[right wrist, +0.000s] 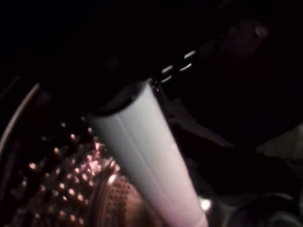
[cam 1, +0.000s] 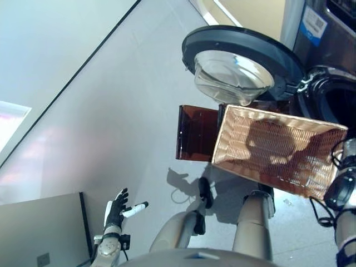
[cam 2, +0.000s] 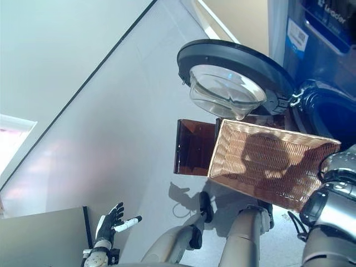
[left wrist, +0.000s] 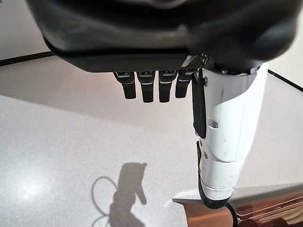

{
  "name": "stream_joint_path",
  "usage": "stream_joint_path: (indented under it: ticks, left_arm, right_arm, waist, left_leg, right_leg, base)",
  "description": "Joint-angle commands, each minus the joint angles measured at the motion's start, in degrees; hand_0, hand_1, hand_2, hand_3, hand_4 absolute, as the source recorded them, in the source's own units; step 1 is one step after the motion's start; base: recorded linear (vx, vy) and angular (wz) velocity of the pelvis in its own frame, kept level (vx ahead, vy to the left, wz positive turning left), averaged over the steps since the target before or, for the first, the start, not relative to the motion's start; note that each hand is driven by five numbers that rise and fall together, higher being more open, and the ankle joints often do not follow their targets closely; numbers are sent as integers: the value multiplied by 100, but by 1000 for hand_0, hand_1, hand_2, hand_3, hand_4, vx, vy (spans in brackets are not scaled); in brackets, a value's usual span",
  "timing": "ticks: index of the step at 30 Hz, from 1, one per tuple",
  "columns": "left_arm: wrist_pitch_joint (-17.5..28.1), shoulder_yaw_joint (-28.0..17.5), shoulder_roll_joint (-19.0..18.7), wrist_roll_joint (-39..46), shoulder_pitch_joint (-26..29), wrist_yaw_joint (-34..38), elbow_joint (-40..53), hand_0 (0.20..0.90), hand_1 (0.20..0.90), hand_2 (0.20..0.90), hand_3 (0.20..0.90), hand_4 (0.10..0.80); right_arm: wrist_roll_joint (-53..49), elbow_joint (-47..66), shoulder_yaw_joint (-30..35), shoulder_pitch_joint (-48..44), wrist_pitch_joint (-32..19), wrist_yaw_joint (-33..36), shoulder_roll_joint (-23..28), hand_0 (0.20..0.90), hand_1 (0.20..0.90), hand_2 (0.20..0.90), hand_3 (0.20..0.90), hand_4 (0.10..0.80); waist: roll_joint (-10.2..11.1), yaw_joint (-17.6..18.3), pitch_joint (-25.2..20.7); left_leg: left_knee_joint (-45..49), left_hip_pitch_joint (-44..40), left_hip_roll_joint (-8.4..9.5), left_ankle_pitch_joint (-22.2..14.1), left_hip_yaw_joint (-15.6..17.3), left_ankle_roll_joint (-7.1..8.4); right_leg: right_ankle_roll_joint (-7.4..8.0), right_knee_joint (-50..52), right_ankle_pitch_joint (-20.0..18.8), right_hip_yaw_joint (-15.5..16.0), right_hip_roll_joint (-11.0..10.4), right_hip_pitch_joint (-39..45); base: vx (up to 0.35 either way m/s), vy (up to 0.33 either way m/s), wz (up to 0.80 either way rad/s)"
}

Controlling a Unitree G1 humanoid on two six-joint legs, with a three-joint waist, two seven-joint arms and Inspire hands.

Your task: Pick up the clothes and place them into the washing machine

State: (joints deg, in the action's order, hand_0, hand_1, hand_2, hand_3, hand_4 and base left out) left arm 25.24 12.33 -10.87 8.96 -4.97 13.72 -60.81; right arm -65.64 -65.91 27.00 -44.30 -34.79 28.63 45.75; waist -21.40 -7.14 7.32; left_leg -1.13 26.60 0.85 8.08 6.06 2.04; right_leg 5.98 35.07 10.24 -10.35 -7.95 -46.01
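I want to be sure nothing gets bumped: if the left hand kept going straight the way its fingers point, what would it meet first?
Probably nothing: the left hand is open, and its fingers point over bare floor; depth is uncertain.

We are seeing a woven basket (cam 1: 278,150) lying empty, a brown translucent panel (cam 1: 194,132) standing just beside it, and a grey board (cam 1: 41,231) lying well apart.

A wicker basket (cam 1: 278,149) stands on the grey floor (cam 1: 111,122).
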Motion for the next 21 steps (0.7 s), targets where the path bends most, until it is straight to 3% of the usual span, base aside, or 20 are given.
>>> stream_joint_path:
  ticks: [1, 15, 16, 21]
  left_arm:
    - [68, -357, -375, 50, 146, 241, -732, 900, 900, 900, 900, 800]
    - [73, -630, -378, 146, 22, 56, -648, 900, 900, 900, 900, 800]
    - [78, -700, -394, 150, 2, 29, -642, 900, 900, 900, 900, 800]
    - [76, -820, -436, 151, -58, 10, -638, 900, 900, 900, 900, 800]
  right_arm:
    - [621, 474, -413, 855, -180, -153, -76, 900, 900, 900, 900, 800]
    - [636, 408, -630, 1735, 247, -782, -1185, 900, 900, 900, 900, 800]
    - [570, 445, -708, 1902, 280, -951, -1454, 900, 900, 900, 900, 800]
    - [549, 292, -766, 2091, 356, -1044, -1808, 900, 900, 900, 900, 800]
  waist:
    - [164, -11, -671]
    - [439, -9, -717]
    - [535, -17, -744]
    - [687, -39, -776]
  left_leg:
    - [-260, -16, 133, -39, 65, 34]
    - [-155, -267, 117, -172, 17, 12]
    - [-148, -343, 123, -201, -6, 11]
    - [-151, -514, 112, -250, -79, 7]
  right_leg:
    - [-380, -1402, -658, 53, 164, 580]
    - [-337, -1781, -770, 199, 97, 1087]
    - [-312, -1926, -799, 227, 76, 1265]
    - [-282, -2169, -847, 331, 53, 1606]
  base:
    - [0, 0, 0]
    - [2, 0, 0]
    - [27, -1, 4]
    - [34, -6, 2]
